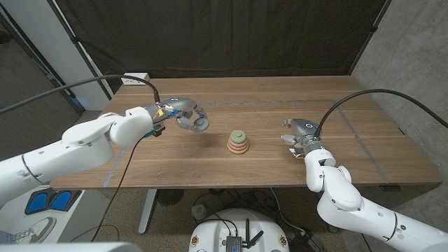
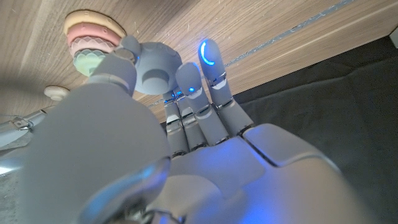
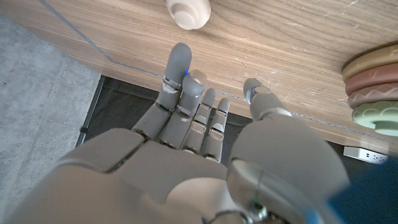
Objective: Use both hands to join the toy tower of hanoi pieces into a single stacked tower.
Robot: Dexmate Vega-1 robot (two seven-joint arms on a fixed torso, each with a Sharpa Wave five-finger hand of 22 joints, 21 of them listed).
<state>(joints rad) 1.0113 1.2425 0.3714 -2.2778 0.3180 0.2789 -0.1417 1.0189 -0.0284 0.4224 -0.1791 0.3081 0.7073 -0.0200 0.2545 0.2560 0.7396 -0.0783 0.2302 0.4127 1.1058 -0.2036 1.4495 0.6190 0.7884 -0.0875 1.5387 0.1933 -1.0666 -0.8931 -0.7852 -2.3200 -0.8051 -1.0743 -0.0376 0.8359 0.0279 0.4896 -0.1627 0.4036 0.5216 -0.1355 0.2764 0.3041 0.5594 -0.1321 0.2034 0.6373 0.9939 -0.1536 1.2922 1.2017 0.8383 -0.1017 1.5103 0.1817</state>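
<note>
A small tower of tan, pink and green rings stands at the middle of the wooden table; it also shows in the wrist views, the tower and the tower. My left hand hovers to the tower's left, above the table, and pinches a grey-blue ring, the ring, between thumb and fingers. My right hand stands to the tower's right with its fingers partly curled and nothing in them. A cream knob piece lies on the table beneath that hand's wrist.
A white power strip sits at the table's back left corner, and a black cable runs from the left to my left arm. A dark curtain hangs behind the table. Pale tape lines cross the wood on the right.
</note>
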